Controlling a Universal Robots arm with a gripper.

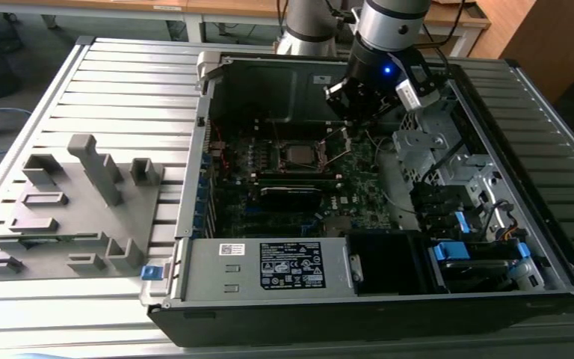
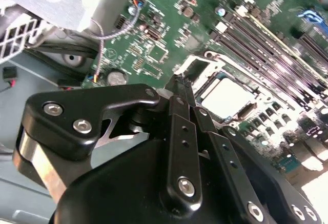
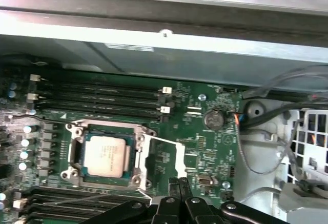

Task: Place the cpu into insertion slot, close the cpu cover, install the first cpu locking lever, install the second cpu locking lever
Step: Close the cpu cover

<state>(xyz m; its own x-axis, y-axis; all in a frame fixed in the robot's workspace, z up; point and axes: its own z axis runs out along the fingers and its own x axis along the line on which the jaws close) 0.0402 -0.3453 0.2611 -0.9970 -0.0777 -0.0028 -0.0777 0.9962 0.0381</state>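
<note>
**Metal on metal: a delicate closing stage**

In the upper centre of the exterior view, the black end effector (image 1: 352, 127) reaches down into the open black computer case (image 1: 367, 314), which sits on the slatted grey metal desk (image 1: 117, 82). A grey moulded parts fixture (image 1: 68, 209) lies on the desk at the exterior view's left.

The flat square cpu (image 3: 105, 155) with its dull grey metallic top already lies inside the square, metal-rimmed insertion slot (image 3: 76, 151) on the green motherboard (image 3: 205, 147). It looks level and seated. The thin silver windowed cpu cover (image 3: 179, 157) is not down; it stands tilted up beside the slot.

In both wrist views the end effector's fingers are drawn together, with the tips right at the cover's raised edge. Whether they pinch the thin metal or only touch it cannot be told. A thin dark wire rod (image 3: 36, 118) beside the slot is probably a locking lever, lying released.

The likely trouble is a slip. With so little contact on a thin edge, the cover could escape and drop hard onto the cpu. An off-centre push could twist the hinge, so the frame lands askew. If the cpu is slightly unseated, pressing the cover down could damage the contacts beneath. The tips could also scrape nearby board components.
</note>
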